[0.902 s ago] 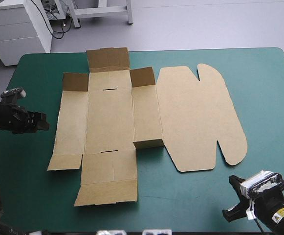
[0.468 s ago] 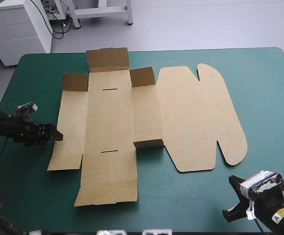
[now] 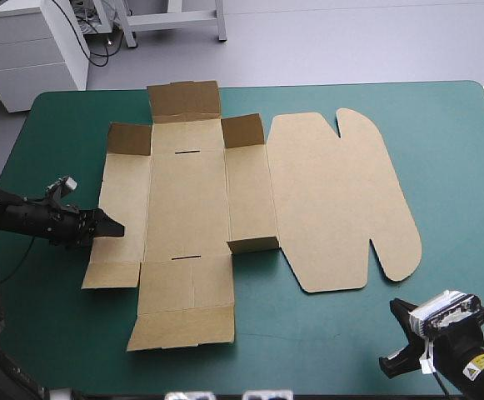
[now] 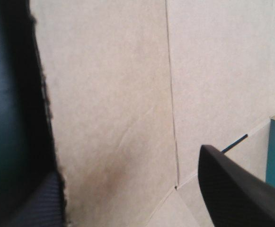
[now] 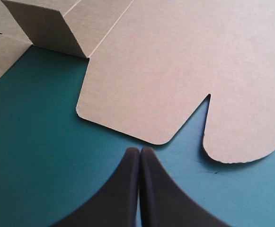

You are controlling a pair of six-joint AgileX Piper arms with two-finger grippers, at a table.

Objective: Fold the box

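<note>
The brown box (image 3: 187, 200) lies as a flat cut sheet on the teal-green cover. Its rounded lid (image 3: 333, 200) is spread to the right, and small flaps (image 3: 243, 131) stand up at the corners. My left gripper (image 3: 115, 227) is open at the left panel's outer edge. In the left wrist view (image 4: 132, 189) the board (image 4: 113, 94) fills the space between its fingers (image 4: 232, 189). My right gripper (image 3: 396, 307) is shut near the table's front right corner. In the right wrist view (image 5: 140, 151) it points at the lid's notched front edge (image 5: 175, 61) without touching it.
Bare teal-green cover (image 3: 458, 167) runs right of the lid and along the front edge. A white cabinet (image 3: 25, 50) stands beyond the table's far left corner.
My left gripper has travelled right and slightly forward, from off the sheet to the left panel's edge. The right gripper and the box have not moved.
</note>
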